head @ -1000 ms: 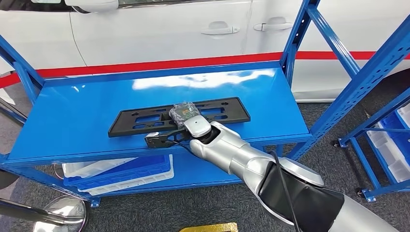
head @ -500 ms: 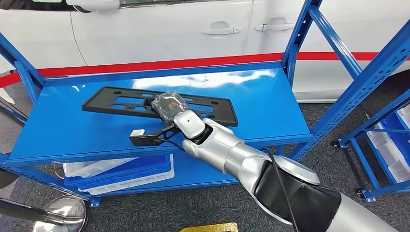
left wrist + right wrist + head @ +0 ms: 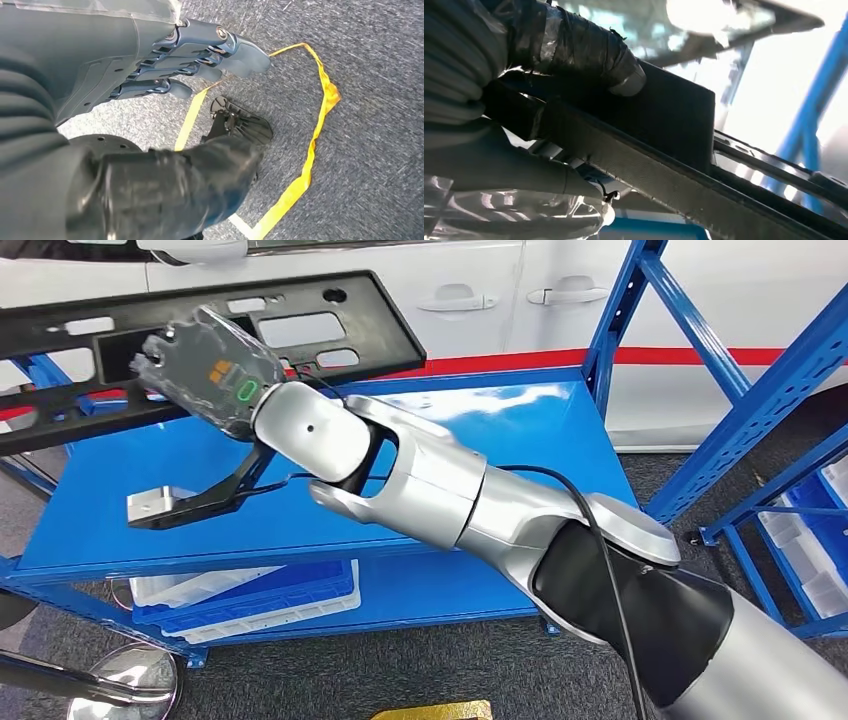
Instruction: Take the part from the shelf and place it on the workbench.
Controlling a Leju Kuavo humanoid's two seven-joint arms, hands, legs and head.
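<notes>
Blue steel shelving [image 3: 560, 455] stands before a white car [image 3: 400, 300] with a red stripe, on grey carpet. Above its glossy top board, clear of it, the long black slotted part [image 3: 300, 325] hangs tilted, gripped by the right hand [image 3: 205, 370], plastic-wrapped fingers closed round its bar. The left hand [image 3: 195, 55] hangs empty over floor marked with yellow tape [image 3: 315, 145], fingers loosely extended.

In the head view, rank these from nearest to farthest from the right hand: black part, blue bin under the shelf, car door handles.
1. Black part: gripped by the right hand, lifted above the shelf.
2. Blue bin: on the lower level, below the hand.
3. Car door handles: on the white car behind the shelf.
</notes>
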